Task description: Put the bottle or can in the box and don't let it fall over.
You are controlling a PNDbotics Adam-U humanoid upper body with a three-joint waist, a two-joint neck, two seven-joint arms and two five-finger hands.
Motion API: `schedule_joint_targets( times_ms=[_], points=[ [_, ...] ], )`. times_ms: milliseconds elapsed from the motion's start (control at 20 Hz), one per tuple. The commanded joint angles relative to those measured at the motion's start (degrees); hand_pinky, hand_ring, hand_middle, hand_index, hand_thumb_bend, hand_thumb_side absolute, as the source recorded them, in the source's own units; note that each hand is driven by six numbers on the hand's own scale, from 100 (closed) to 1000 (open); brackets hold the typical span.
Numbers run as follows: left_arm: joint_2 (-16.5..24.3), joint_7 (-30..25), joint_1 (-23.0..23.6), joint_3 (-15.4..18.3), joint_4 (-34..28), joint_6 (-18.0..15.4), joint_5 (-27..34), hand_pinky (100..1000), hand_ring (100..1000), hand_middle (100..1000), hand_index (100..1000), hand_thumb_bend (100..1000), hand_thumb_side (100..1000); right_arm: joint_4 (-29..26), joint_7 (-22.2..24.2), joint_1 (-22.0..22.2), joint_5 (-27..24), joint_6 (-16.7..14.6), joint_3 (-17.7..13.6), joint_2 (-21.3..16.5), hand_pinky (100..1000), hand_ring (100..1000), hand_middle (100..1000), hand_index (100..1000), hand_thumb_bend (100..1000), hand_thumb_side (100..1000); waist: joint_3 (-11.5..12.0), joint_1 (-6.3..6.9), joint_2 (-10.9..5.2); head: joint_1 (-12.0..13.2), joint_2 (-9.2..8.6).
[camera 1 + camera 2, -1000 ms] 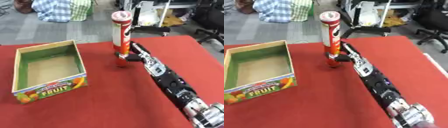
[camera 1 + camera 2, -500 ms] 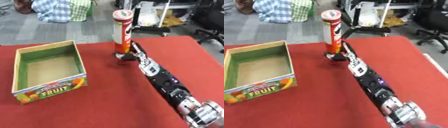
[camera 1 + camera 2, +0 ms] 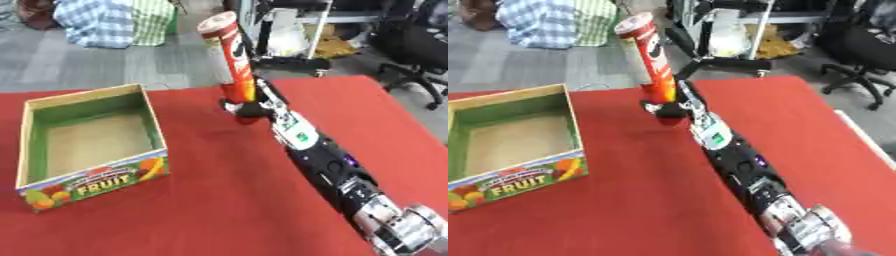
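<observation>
A red cloth-covered table [image 3: 210, 200] is seen before a grey floor cluttered with bags, a stand and office chairs. On the table a tall red can [image 3: 229, 57] is held near its base by the right hand [image 3: 248, 107], whose fingers are curled round the lower part. The can is tilted, its lid leaning toward the fruit box [image 3: 87, 145], which lies to the can's left, well apart, open-topped and empty. Whether the can's base is touching the cloth or is just lifted cannot be told.

For the step in hand, the can is best brought upright before it is carried, then raised high enough for its base to pass over the near wall of the box, and lowered flat onto the box floor before the fingers are relaxed. Because the hold is low on a tall can, any sideways swing is likely to tip it.

The right arm is stretched out long from the lower right corner, the wrist reaching past the can's right side. The left hand is not seen.
</observation>
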Motion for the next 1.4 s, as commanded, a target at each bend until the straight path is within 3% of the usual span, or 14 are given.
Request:
schedule_joint_targets(
  times_ms=[50, 350, 550, 750, 1050, 1100, 1150, 1200, 1300, 1400],
  points=[
    [0.03, -3.18, 0.28, 1.29, -1.83, -0.67, 0.01, 811, 675, 687, 847, 185, 838, -5.02, 2.03, -1.90, -3.50, 1.06, 0.54, -2.58, 790, 545, 191, 178, 100, 100, 0.33, -0.70, -2.25, -0.18, 0.37],
    [-1.67, -5.17, 0.92, 2.40, -2.91, -0.58, 0.64, 812, 676, 686, 848, 166, 864, -7.23, 5.65, -5.19, -4.25, 2.07, 3.01, -1.67, 803, 555, 200, 186, 100, 100, 2.19, -1.06, -3.21, -1.35, 0.95],
    [-2.47, -5.36, 0.72, 2.62, -3.38, -0.42, 1.11, 813, 677, 686, 849, 179, 840, -7.69, 9.73, -7.04, -0.90, 0.70, 5.08, 0.12, 815, 568, 209, 194, 100, 100, 3.58, -1.26, -3.40, -2.45, 0.97],
    [-3.06, -6.05, 0.86, 2.62, -3.31, -0.59, 0.98, 815, 680, 691, 852, 175, 846, -7.71, 15.41, -7.43, 5.16, -2.69, 7.03, 1.97, 852, 645, 299, 289, 100, 100, 4.39, -1.49, -3.36, -2.77, 1.06],
    [-3.92, -6.81, 0.63, 2.44, -2.85, -0.76, 0.93, 816, 680, 689, 851, 170, 849, -4.32, 19.40, -7.40, 15.16, -7.94, 7.30, 4.35, 893, 765, 532, 574, 100, 100, 5.32, -1.99, -3.30, -3.24, 0.81],
    [-3.99, -6.88, 0.60, 2.40, -2.78, -0.77, 0.92, 816, 680, 689, 851, 169, 849, -3.83, 18.97, -7.36, 16.79, -8.66, 7.11, 4.50, 898, 783, 601, 658, 100, 186, 5.40, -2.04, -3.30, -3.28, 0.77],
    [-4.04, -6.93, 0.58, 2.37, -2.72, -0.78, 0.89, 816, 680, 689, 851, 170, 850, -3.48, 18.35, -7.32, 18.38, -9.29, 6.97, 4.56, 909, 808, 704, 766, 122, 343, 5.45, -2.11, -3.30, -3.30, 0.72],
    [-4.09, -6.95, 0.57, 2.36, -2.66, -0.76, 0.85, 815, 679, 688, 850, 169, 850, -3.24, 17.53, -7.31, 19.93, -9.78, 6.84, 4.58, 919, 832, 780, 863, 271, 450, 5.49, -2.18, -3.31, -3.31, 0.70],
    [-4.19, -6.87, 0.54, 2.34, -2.44, -0.60, 0.79, 815, 678, 685, 851, 168, 851, -3.17, 15.10, -7.29, 23.66, -10.50, 6.59, 4.39, 938, 867, 864, 951, 390, 503, 5.53, -2.33, -3.36, -3.24, 0.64],
    [-4.29, -6.89, 0.52, 2.27, -2.30, -0.58, 0.72, 815, 679, 685, 851, 167, 852, -3.32, 12.05, -7.20, 27.99, -10.71, 6.43, 4.24, 957, 901, 927, 987, 454, 505, 5.54, -2.45, -3.39, -3.21, 0.51]
  ],
)
